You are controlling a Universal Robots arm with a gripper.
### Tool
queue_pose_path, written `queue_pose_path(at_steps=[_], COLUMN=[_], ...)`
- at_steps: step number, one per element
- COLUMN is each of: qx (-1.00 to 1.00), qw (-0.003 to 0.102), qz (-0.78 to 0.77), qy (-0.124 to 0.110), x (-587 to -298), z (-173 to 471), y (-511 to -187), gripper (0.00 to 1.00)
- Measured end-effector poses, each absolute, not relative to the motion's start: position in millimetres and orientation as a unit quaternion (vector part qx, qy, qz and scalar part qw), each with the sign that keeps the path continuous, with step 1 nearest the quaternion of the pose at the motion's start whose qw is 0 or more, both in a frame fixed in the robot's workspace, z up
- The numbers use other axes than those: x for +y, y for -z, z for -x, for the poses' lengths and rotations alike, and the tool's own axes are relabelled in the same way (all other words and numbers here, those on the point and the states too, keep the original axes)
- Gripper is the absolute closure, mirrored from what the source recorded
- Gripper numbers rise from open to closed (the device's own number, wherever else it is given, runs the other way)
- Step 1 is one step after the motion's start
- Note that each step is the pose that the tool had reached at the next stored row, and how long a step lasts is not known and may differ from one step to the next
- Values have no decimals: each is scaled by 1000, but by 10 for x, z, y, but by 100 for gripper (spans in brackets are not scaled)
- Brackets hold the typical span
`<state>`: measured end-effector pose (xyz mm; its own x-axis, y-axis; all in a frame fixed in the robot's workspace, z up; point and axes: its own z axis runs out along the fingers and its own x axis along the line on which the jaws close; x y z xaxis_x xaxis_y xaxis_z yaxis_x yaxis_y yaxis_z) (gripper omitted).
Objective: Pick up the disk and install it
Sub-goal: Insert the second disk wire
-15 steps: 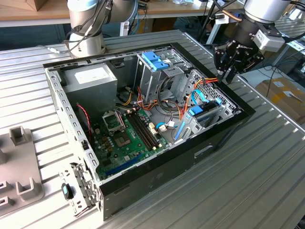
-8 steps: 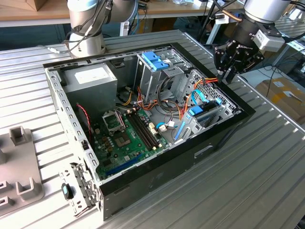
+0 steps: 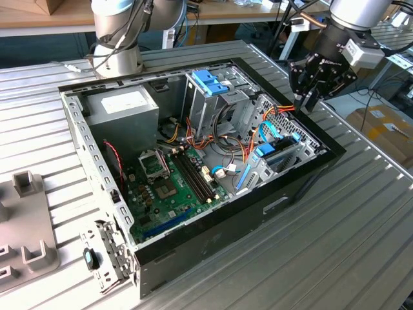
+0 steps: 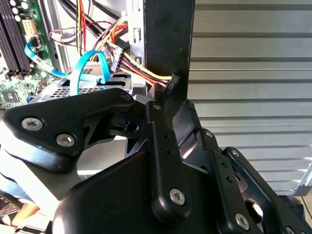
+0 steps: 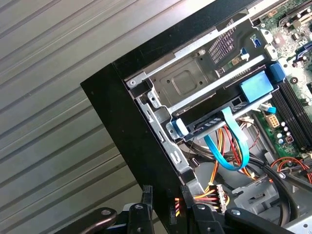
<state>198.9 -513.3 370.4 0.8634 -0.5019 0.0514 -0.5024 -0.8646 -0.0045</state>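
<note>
Black fingers (image 5: 168, 202) straddle the case wall (image 5: 131, 126), empty; disk mostly hidden.

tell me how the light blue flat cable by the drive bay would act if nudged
The blue cable is probably bendy yet springy: it holds an open loop in both wrist views. It likely weighs little, being a thin ribbon. Pushed, it would probably flex, not slide, since it looks plugged in at the drive bay.
</note>
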Motion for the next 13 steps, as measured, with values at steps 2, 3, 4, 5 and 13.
queue_pose_path(at_steps=[2,3,4,5,13], qx=[-260,-260,-260,-260,-260], qw=[4,5,4,4,4], qz=[-965,-965,-965,-965,-965], qy=[-25,-25,-25,-25,-25], x=[-5095,-5085,-5072,-5064,-5051], z=[-1989,-1989,-1989,-1989,-1989], y=[-3700,-3697,-3692,-3688,-3684], gripper=[64,64,64,64,64])
